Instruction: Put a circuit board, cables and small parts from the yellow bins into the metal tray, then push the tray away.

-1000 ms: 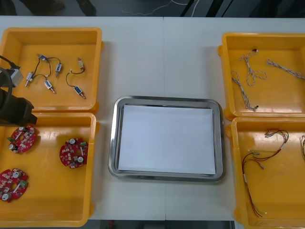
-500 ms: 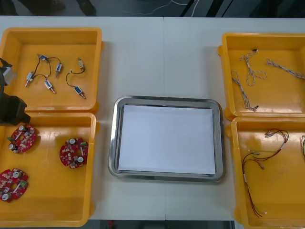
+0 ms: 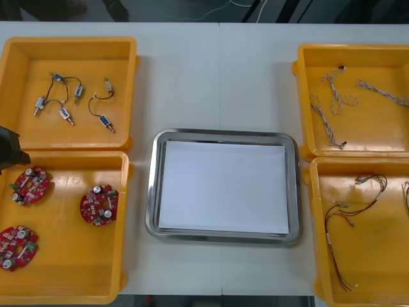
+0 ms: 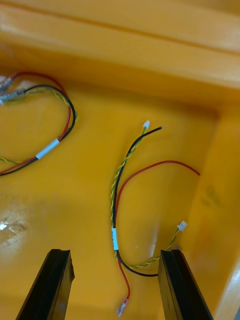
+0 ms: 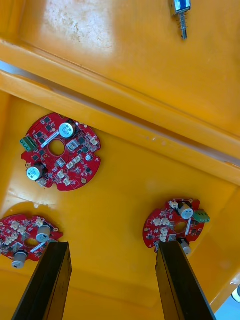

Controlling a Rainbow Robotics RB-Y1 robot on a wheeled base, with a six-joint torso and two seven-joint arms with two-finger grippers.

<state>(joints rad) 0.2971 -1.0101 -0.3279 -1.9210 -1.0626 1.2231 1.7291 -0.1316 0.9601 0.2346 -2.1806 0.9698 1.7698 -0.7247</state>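
Observation:
My left gripper [image 5: 112,247] is open over the circuit-board bin [image 3: 64,281], just short of the rim shared with the small-parts bin. One red circuit board [image 5: 175,225] lies right at one fingertip, another [image 5: 27,242] by the other finger, and a third [image 5: 60,152] sits farther off near the rim. In the front view the left arm [image 3: 9,148] is a dark shape at the table's left edge. My right gripper [image 4: 115,255] is open low inside a bin, and a red, black and yellow cable [image 4: 122,200] runs up from between its fingers. The metal tray [image 3: 151,192], white inside, holds nothing.
The far left bin [image 3: 70,45] holds several small metal parts [image 3: 64,115]. The far right bin [image 3: 358,141] holds twisted cables [image 3: 332,96], and the near right bin [image 3: 383,281] holds red and yellow cables [image 3: 345,211]. A second cable [image 4: 47,145] lies beyond one right finger.
The left arm has slid left toward the edge of the front view, uncovering the rim between the two left bins. The boards, parts, cables and tray have not moved.

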